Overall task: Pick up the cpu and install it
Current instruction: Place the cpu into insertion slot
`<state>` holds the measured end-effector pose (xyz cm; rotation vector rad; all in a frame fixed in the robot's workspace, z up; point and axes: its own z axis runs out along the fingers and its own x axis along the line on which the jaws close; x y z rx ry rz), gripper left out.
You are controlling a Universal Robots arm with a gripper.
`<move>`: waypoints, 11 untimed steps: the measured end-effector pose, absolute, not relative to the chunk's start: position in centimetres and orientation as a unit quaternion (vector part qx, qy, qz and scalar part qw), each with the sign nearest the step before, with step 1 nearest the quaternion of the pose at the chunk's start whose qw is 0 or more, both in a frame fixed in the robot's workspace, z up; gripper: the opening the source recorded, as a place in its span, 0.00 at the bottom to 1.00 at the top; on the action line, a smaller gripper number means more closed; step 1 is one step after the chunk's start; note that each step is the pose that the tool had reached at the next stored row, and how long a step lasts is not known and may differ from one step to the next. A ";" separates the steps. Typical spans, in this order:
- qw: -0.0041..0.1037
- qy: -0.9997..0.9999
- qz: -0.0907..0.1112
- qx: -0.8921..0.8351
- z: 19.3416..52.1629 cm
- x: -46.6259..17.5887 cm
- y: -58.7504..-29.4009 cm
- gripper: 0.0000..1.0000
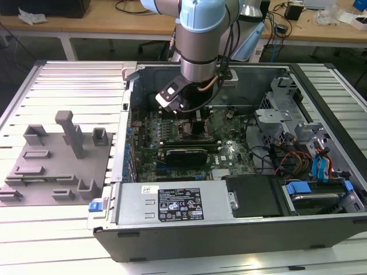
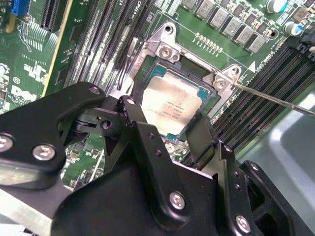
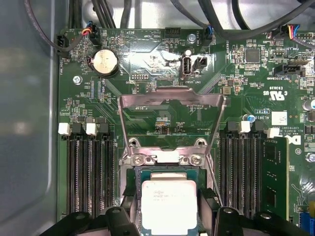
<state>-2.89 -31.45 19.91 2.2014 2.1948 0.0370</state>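
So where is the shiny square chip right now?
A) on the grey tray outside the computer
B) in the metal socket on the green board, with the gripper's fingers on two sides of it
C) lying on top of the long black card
B: in both wrist views the cpu sits inside the metal socket frame on the green board, with the gripper's fingers still part open on two of its sides.
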 end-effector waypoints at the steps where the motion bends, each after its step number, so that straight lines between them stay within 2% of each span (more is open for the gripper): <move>1: 0.016 0.706 0.012 0.708 19.9 -2.9 -31.4 0.62; 11: 0.016 0.706 0.012 0.708 20.9 -2.9 -31.3 0.62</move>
